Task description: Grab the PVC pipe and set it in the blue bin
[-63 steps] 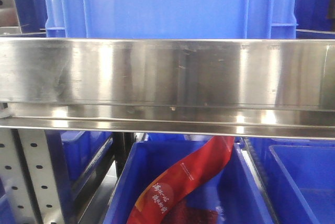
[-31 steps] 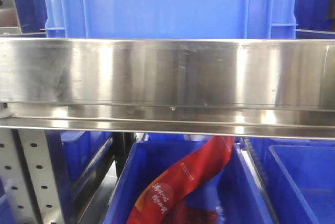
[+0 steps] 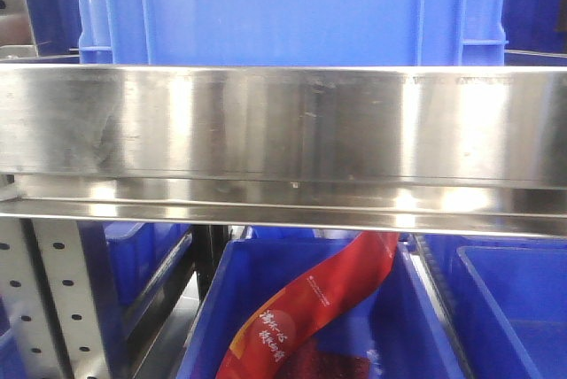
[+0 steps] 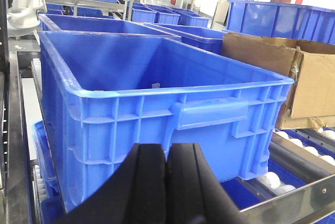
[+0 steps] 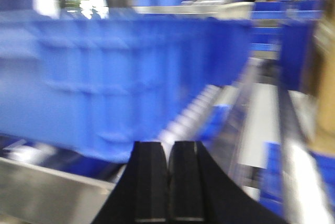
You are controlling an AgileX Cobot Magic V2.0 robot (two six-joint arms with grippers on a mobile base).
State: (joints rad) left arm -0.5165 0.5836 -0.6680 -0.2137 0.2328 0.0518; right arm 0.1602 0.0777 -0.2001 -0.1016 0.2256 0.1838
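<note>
Looking across all three views, the PVC pipe cannot be found anywhere: no small white ridged ring shows on the shelf, in a bin, or between either pair of fingers. That absence decides the coming move, because which way the pipe lies from the fingers, how its long axis runs, and which arm is nearer to it cannot be told from here.

The left gripper hangs just near of a large blue bin, its two black fingers pressed together with nothing between them. The bin stands open and appears empty inside, apart from a tiny pale mark on its far wall that is too small to identify. A cardboard box sits to the right of the bin, and white rollers line the track beneath.

The right gripper also shows its fingers closed on each other and holding nothing. Its view is smeared, so only a blue bin at the left and a metal rail can be made out.

The front view faces a steel shelf beam, with a blue bin above it and another lower bin holding a red packet.

Judging by this, the grab is not yet begun, and locating the pipe is the first need.
</note>
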